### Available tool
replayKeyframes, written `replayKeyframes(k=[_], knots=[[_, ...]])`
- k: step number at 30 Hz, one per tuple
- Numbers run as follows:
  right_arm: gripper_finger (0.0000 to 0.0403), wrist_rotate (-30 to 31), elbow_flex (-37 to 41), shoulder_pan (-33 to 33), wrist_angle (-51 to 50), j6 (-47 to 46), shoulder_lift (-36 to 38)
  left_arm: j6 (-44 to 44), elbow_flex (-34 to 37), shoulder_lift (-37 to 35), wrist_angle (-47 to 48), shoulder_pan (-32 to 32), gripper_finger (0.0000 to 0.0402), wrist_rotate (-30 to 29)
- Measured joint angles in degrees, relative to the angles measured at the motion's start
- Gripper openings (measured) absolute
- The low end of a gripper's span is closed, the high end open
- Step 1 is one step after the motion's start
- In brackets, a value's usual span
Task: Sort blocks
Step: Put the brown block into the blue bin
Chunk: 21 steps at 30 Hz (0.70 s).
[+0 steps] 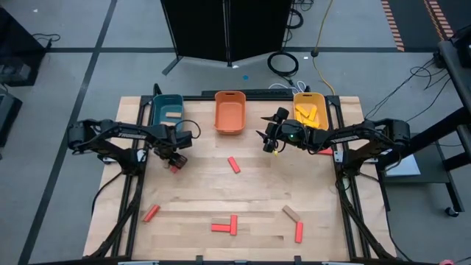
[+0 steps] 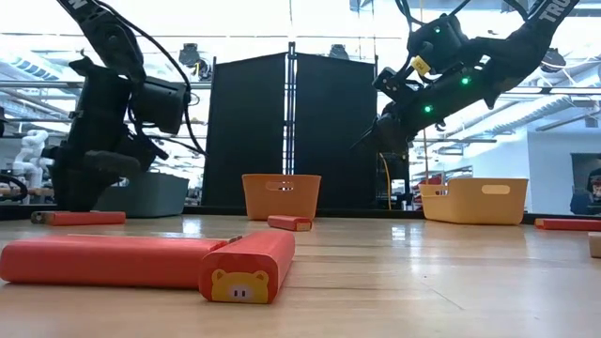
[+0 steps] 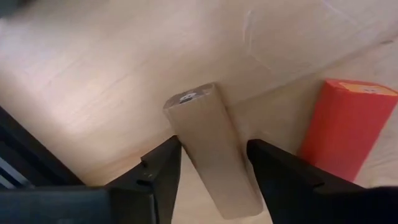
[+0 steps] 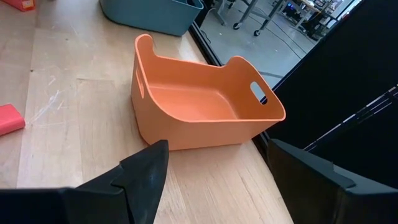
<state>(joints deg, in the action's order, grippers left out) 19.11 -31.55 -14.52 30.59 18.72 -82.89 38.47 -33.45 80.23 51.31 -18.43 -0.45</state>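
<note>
A tan wooden block [image 3: 211, 149] lies flat on the table with a red block [image 3: 345, 124] right beside it. My left gripper [image 3: 211, 168] points down over the tan block at the table's far left [image 1: 174, 158], open, one finger along each long side. My right gripper [image 1: 268, 140] hangs open and empty above the table to the right of the orange bin [image 4: 199, 106]. More red blocks [image 1: 233, 164] [image 1: 150, 213] [image 1: 224, 224] [image 1: 299, 231] and a tan one [image 1: 292, 213] lie flat across the table. My left gripper straddles the tan block from above, across its width, near its middle. One finger [image 3: 165, 165] stands right at the block's long side [image 3: 186, 146] and the other [image 3: 267, 165] shows a thin gap. I cannot tell whether either touches. The block lies flat on the table.
Three bins stand along the far edge: teal [image 1: 168, 110] with a tan block inside, orange [image 1: 229, 112], and yellow [image 1: 310, 110] with yellow blocks. Another red block [image 1: 324, 151] lies under my right arm. Bare wood stretches across the table's middle.
</note>
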Motion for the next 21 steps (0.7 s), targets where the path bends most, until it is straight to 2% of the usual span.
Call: replayKeyframes(k=[12, 21], knots=[[0.0267, 0.00, 0.00, 0.00, 0.02, -0.02, 0.01, -0.30, 0.09, 0.07, -0.72, 0.02, 0.0117, 0.40], [0.0267, 0.00, 0.00, 0.00, 0.02, 0.02, 0.02, -3.04, -2.83, 0.54, 0.55, 0.08, 0.0106, -1.83]])
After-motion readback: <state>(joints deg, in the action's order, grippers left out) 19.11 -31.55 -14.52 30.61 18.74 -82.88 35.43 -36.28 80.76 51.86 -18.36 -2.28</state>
